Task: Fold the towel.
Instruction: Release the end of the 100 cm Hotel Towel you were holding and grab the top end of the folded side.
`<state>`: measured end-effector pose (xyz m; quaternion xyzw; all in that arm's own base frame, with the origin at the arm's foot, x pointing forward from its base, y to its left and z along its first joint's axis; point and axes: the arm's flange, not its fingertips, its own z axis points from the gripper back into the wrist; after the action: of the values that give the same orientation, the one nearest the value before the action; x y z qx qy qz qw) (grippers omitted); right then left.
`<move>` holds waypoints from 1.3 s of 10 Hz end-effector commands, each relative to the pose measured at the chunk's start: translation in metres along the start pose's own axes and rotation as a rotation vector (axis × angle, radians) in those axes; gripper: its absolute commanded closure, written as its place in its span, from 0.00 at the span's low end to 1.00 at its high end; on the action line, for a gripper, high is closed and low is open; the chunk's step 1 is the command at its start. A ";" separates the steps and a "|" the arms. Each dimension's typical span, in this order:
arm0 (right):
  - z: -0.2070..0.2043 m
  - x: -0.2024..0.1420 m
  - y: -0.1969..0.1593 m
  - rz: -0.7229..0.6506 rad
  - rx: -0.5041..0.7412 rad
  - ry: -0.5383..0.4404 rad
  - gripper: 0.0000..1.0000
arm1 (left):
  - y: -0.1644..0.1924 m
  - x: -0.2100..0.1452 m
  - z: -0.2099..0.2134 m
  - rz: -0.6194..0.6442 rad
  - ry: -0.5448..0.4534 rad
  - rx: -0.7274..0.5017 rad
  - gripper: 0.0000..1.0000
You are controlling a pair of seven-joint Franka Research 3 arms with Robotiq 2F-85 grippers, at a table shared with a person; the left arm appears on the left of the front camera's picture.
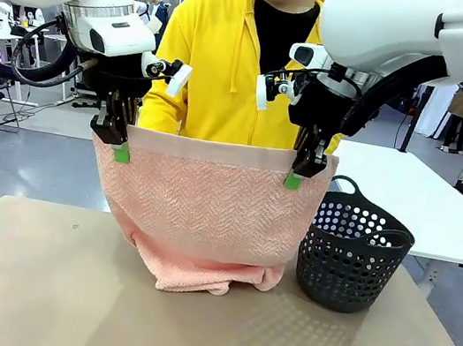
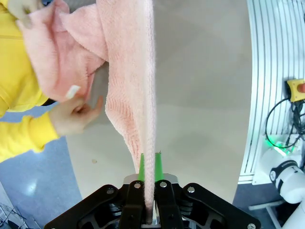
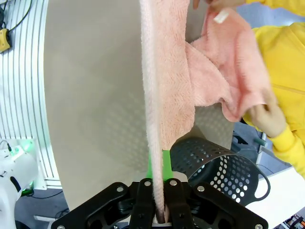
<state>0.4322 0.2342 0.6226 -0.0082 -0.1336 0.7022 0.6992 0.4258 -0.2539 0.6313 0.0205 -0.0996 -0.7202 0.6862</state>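
Holding salmon-pink herringbone terry towel (image 1: pixel 207 209) up by top corners, clamped in green-padded left hand (image 1: pixel 121 150) at 9 o'clock, right hand (image 1: pixel 294 179) at 3 — next likely needs even lowering

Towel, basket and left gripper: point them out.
towel (image 1: pixel 208 205), front view, middle of its hanging herringbone face.
basket (image 1: pixel 351 257), front view, perforated front wall.
left gripper (image 1: pixel 118 146), front view, between its fingertips.
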 end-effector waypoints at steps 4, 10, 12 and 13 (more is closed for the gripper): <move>0.001 -0.001 -0.001 0.003 -0.005 0.007 1.00 | 0.001 -0.001 0.001 -0.004 -0.001 0.002 1.00; 0.001 -0.001 -0.001 0.003 -0.005 0.007 1.00 | 0.001 -0.001 0.001 -0.004 -0.001 0.002 1.00; 0.001 -0.001 -0.001 0.003 -0.005 0.007 1.00 | 0.001 -0.001 0.001 -0.004 -0.001 0.002 1.00; 0.001 -0.001 -0.001 0.003 -0.005 0.007 1.00 | 0.001 -0.001 0.001 -0.004 -0.001 0.002 1.00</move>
<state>0.4321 0.2343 0.6226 -0.0083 -0.1336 0.7023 0.6992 0.4258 -0.2540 0.6313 0.0205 -0.0996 -0.7203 0.6862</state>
